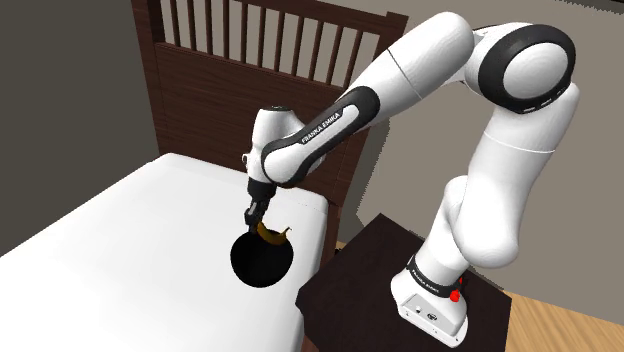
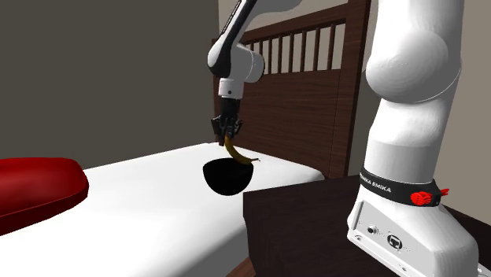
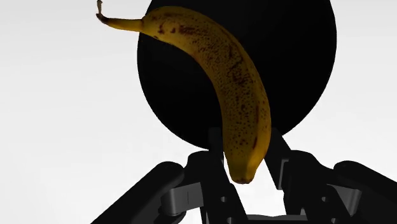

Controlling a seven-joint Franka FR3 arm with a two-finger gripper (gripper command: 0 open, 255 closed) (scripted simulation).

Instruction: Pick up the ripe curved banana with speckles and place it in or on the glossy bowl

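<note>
A yellow banana (image 3: 235, 89) with brown speckles hangs by one end from my gripper (image 3: 247, 149), whose black fingers clasp it on both sides. Directly beneath it sits a glossy black bowl (image 3: 299, 63) on the white bed. In the shoulder view the gripper (image 1: 252, 217) points down, and the banana (image 1: 272, 234) dips to the far rim of the bowl (image 1: 262, 260). The second exterior view has the gripper (image 2: 228, 134) holding the banana (image 2: 236, 153) aslant, its lower end over the bowl (image 2: 228, 177).
The white bed surface (image 1: 130, 250) stretches toward the shoulder view's left. A dark slatted headboard (image 1: 230, 60) rises behind the bowl. My base stands on a dark stand (image 1: 370, 290) beside the bed. A red cushion (image 2: 31, 189) lies at the second exterior view's left.
</note>
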